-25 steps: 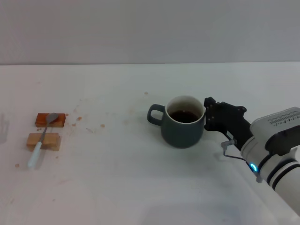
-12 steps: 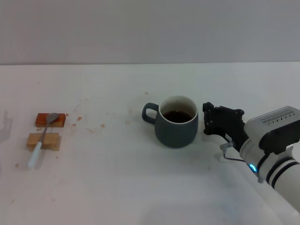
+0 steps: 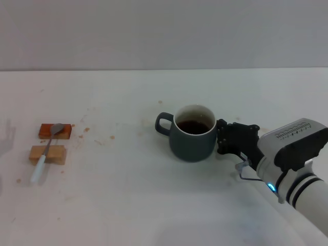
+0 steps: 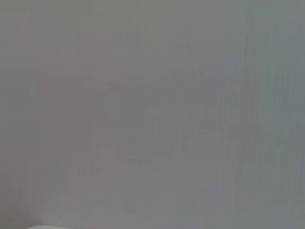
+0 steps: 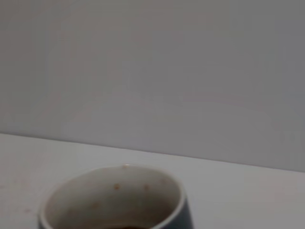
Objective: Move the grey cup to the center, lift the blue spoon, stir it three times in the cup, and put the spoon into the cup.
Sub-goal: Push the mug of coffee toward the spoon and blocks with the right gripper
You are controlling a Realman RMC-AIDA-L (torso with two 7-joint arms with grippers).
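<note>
**Cup parked near centre, right gripper pressed back against its side**

The grey cup is seen upright on the white surface, near the middle of the head view, handle turned toward the robot's left, dark liquid inside. Compared with one second ago it has been shifted leftward; against the half-second frame its spot is unchanged.

The right gripper is placed just beside the cup's right wall, apparently touching it. Half a second ago a small gap was visible there, so the gripper has been brought back in toward the cup. How wide the fingers are set cannot be told (they merge into one dark block against the cup). In the right wrist view only the cup's cream rim and inner wall are shown, close below the camera, with the surface and a plain wall behind.

The blue spoon is left well apart on the far left, laid across two wooden blocks: bowl on the orange block, neck over the tan block, pale handle end down on the surface. Its position is unchanged across the frames.

The left gripper is not seen in the head view; the left wrist view gives only blank grey.
</note>
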